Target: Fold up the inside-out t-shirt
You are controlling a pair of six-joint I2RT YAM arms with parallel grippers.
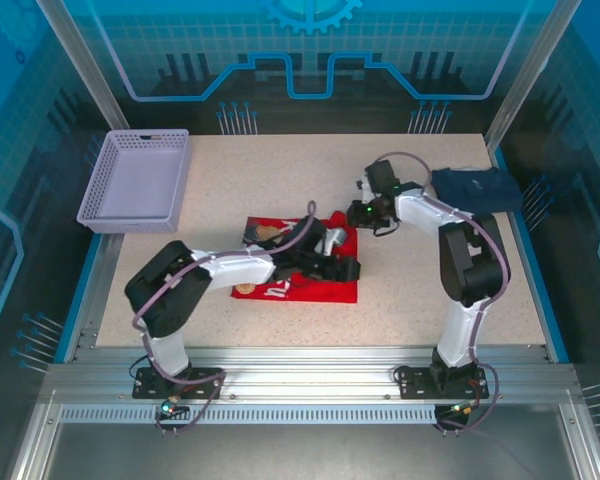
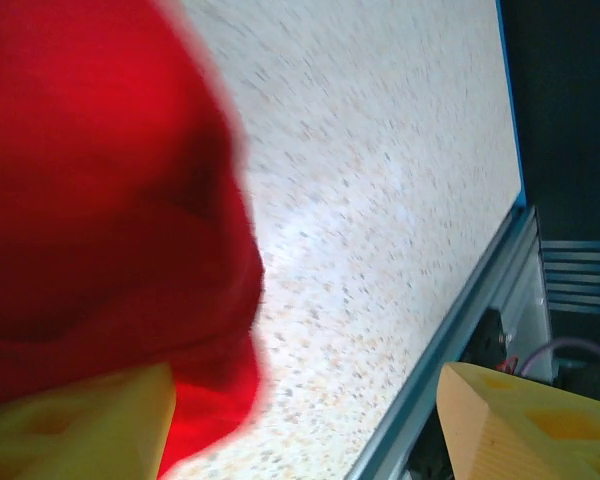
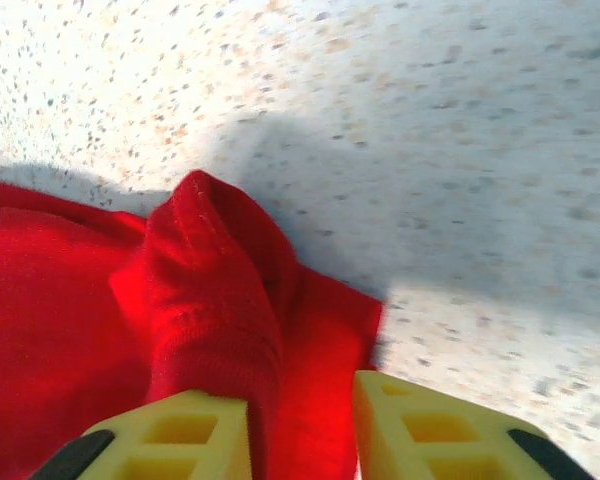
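The inside-out t-shirt (image 1: 302,290) lies as a bright red, roughly folded rectangle in the middle of the table, with a bit of tan-and-white print near its left edge. My left gripper (image 1: 338,266) hovers over the shirt's right part. In the left wrist view the left gripper (image 2: 305,425) is open, its yellow fingers (image 2: 80,425) far apart, with the red cloth (image 2: 100,180) beside the left finger and bare table between them. My right gripper (image 1: 362,214) is at the shirt's far right corner. The right gripper (image 3: 302,432) is partly open around a raised ridge of red cloth (image 3: 210,300).
A dark navy folded garment (image 1: 475,188) lies at the back right of the table. A lilac mesh basket (image 1: 140,180) stands at the back left. Speckled tabletop (image 1: 430,280) spreads right of the shirt, and the blue-edged near rim (image 2: 450,340) runs close to the left gripper.
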